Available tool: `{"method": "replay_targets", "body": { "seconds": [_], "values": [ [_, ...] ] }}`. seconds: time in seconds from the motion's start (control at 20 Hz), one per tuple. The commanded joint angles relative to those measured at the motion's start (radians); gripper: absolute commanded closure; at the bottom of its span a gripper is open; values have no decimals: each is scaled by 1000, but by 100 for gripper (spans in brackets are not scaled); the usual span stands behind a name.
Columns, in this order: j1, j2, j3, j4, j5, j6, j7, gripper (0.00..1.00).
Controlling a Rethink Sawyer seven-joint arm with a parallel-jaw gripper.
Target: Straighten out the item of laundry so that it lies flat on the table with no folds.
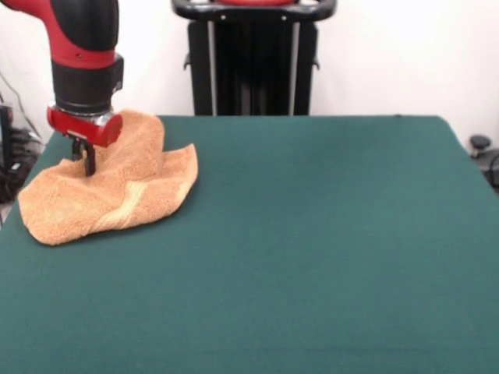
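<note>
Laundry, a small orange-tan terry towel [109, 195], is lying bunched up at about nine o'clock on the dark green felt table [312, 249], and the black pincer [87, 160], looking shut and pinching its fuzzy top, should be pulling slowly outward to flatten folds.

Rear wall [390, 54]: plain white, evenly lit, no visible shadows of note. A black upright stand [251, 66] with vertical rails is positioned against the wall, centred at the top of the view; its upper crossbar [253, 9] is black with rounded ends. Left edge: dark cables and equipment [14, 152], partly cut off and not identifiable. Right edge: a small dark round object [479, 143] on a dark base, low beside the wall.
</note>
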State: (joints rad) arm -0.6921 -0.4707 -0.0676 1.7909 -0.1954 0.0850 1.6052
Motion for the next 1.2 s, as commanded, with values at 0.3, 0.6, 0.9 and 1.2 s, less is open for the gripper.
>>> {"method": "replay_targets", "body": {
  "seconds": [0.3, 0.6, 0.9, 1.2],
  "values": [
    [-38, -25, 70, -87, -123, 551, -182, 100],
    [-44, -64, 100, -82, -163, 600, -122, 100],
    [-48, -92, 115, -92, -174, 654, -109, 100],
    [-14, -163, 101, -107, -156, 780, -98, 100]
  ]
}}
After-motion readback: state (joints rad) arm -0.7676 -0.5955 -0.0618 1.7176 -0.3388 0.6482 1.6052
